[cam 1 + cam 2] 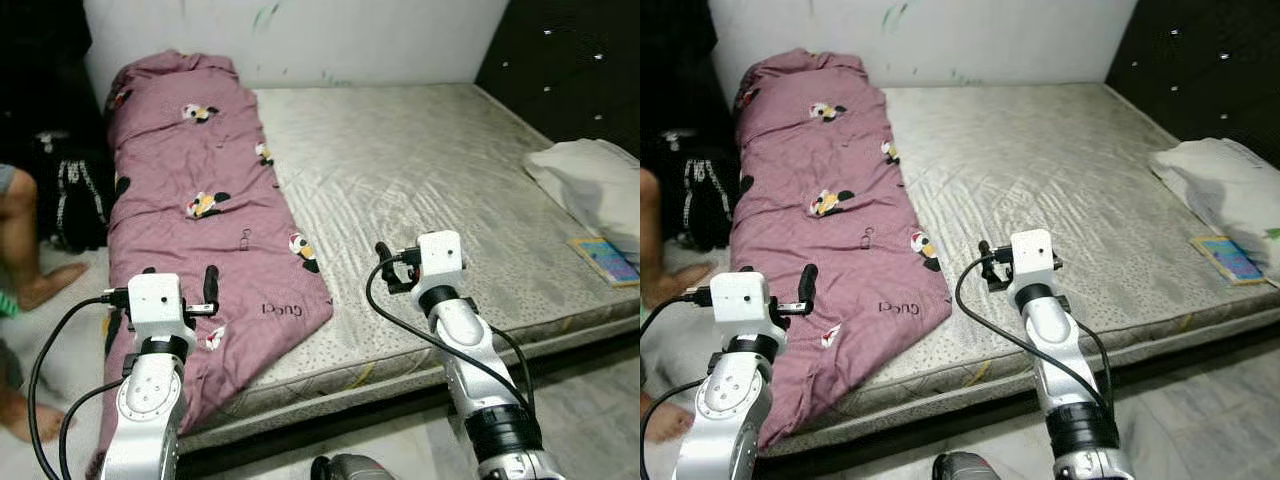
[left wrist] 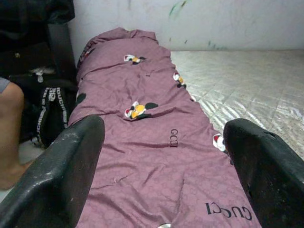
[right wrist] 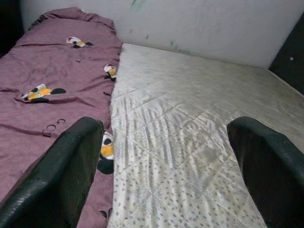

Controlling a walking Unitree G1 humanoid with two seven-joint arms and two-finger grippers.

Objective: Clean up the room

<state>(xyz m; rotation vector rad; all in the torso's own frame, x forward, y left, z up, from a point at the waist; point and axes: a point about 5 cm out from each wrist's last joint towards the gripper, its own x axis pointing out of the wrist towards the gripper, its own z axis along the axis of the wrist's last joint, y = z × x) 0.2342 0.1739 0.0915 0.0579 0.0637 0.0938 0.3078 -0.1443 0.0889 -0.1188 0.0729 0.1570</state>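
The mauve quilt (image 1: pixel 200 230) lies along the bed's (image 1: pixel 420 190) left side; both pincers gape wide, the left over its near part, the right over the bare mattress, so thin fabric could slip a shallow pinch

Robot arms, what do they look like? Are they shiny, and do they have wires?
Yes, they are shiny silver metal with rounded joints. Each wrist carries a white boxy block, and a black band sits below it. Loose black cables loop from the blocks down along both arms. The left gripper and the right gripper each have two long black fingers, thick with rounded, slightly scuffed tips.
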